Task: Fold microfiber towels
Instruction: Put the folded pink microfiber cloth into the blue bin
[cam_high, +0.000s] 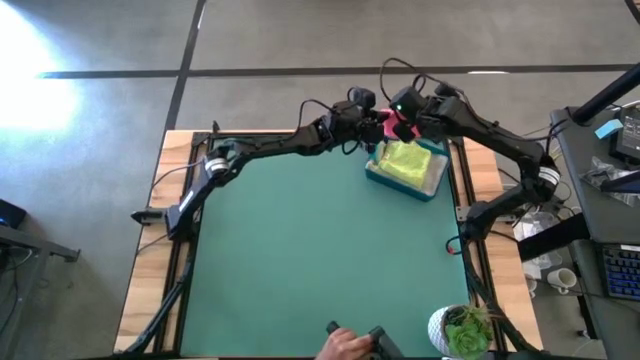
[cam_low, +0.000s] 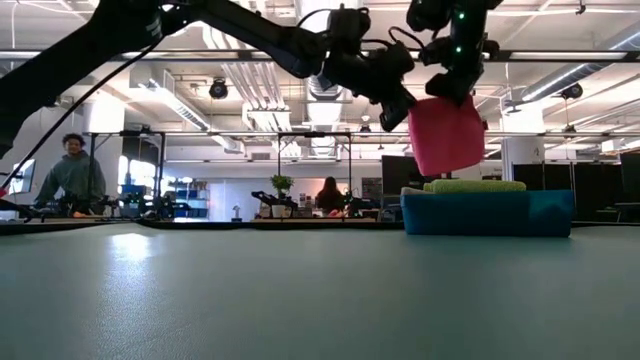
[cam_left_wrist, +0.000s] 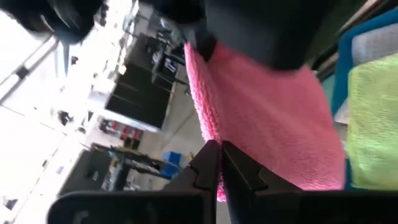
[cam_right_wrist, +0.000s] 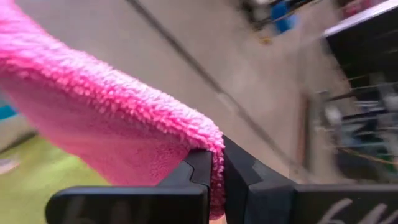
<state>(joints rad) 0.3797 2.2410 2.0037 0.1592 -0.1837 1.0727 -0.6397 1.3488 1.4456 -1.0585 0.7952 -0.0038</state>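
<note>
Both grippers, left and right, pinch the pink towel aloft over the bin at the bench's far edge; the lime towel looks already folded inside.

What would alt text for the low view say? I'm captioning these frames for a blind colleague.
A hot pink microfiber towel hangs in the air above a blue bin, pinched at its top by the left gripper and the right gripper. A lime green towel shows over the bin's rim; the green table fills the foreground, with people in the room behind.
</note>
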